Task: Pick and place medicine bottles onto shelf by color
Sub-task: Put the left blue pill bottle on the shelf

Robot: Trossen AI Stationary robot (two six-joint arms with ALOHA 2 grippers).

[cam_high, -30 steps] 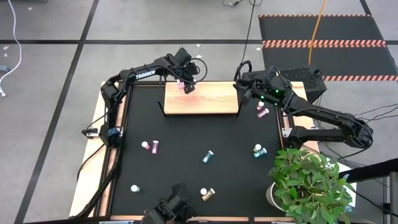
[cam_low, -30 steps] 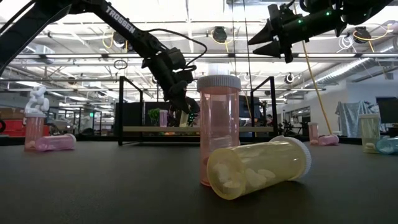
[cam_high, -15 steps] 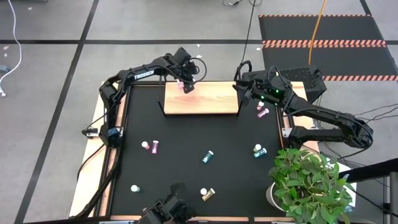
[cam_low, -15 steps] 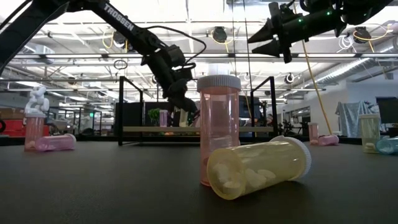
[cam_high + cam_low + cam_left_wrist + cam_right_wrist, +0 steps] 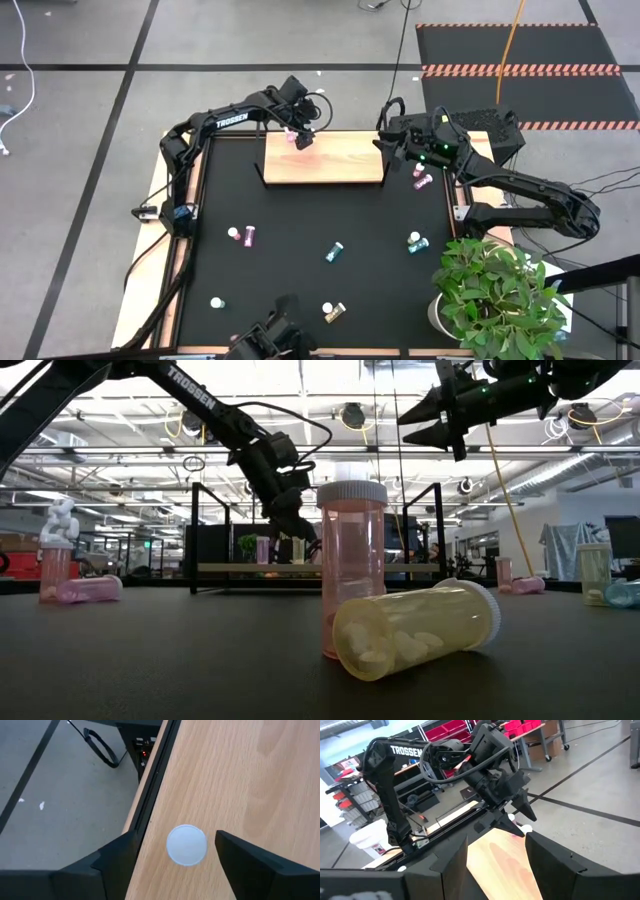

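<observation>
Where the pale, fine-grained wood of the shelf (image 5: 235, 785) meets its thin black metal edge, a small pink bottle (image 5: 292, 138) stands upright at the shelf's far left corner, its round, smooth white cap (image 5: 186, 845) facing straight up. The left gripper (image 5: 172, 857) hangs directly over a yellowish bottle beside it, its dark, angular fingers (image 5: 117, 860) spread to either side of the cap with a clear gap on both sides, touching nothing. Its black jointed arm arches in over the shelf's left end. The right gripper (image 5: 385, 140) hovers in the air above the shelf's right end, fingers parted and empty, pointing along the board toward the left one. Off the shelf's near side, the other medicine bottles (image 5: 334, 251) lie scattered on the matte black tabletop (image 5: 300, 280), translucent cylinders in pink, teal and yellow.
</observation>
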